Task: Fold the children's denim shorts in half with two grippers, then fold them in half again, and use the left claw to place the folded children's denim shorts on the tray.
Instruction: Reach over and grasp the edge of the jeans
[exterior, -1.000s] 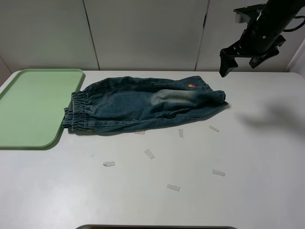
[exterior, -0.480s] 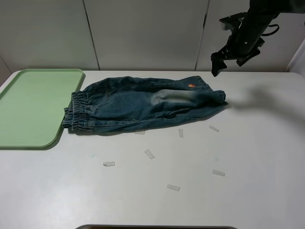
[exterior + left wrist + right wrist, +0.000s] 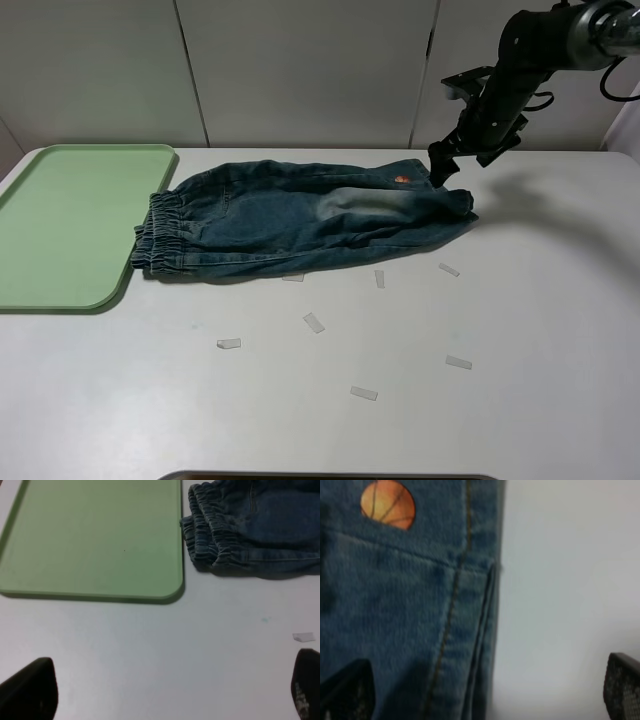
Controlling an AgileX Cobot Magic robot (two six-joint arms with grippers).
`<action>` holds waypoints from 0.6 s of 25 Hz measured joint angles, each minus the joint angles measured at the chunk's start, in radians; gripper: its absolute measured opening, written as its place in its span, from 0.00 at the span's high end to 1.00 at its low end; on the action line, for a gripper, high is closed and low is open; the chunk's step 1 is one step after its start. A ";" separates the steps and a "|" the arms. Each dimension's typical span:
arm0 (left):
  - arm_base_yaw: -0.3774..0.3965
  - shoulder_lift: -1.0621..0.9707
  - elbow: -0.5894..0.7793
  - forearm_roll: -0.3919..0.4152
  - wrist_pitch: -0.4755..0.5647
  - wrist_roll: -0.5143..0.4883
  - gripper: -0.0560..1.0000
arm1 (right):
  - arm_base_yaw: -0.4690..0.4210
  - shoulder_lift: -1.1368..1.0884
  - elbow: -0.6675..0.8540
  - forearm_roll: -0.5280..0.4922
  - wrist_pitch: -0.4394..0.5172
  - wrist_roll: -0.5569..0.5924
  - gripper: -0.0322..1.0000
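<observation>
The children's denim shorts lie flat on the white table, folded lengthwise, with the elastic waistband at the left beside the tray. The leg hems point right. My right gripper hovers just above the far right hem corner, next to a small orange print. The right wrist view shows the hem and the orange ball print close below, with its fingertips wide apart and empty. My left gripper is open over bare table in front of the tray and the waistband. It is out of the high view.
Several small pale tape bits lie scattered on the table in front of the shorts; one shows in the left wrist view. A panelled wall stands behind the table.
My right arm has swung left and down, from high at the back right to just above the shorts' right hem corner. The shorts and tray have not moved.
</observation>
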 joint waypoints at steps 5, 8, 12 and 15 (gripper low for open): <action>0.000 0.000 0.000 0.000 0.000 0.000 0.07 | 0.000 0.027 -0.004 0.041 -0.039 -0.035 0.30; 0.000 0.000 0.000 0.000 0.000 0.000 0.07 | 0.000 0.046 -0.004 0.065 -0.061 -0.064 0.30; 0.000 0.000 0.000 0.000 0.000 0.000 0.07 | 0.000 0.075 -0.004 0.066 -0.102 -0.080 0.30; 0.000 0.000 0.000 0.000 0.000 0.000 0.07 | 0.000 0.094 -0.004 0.066 -0.125 -0.090 0.30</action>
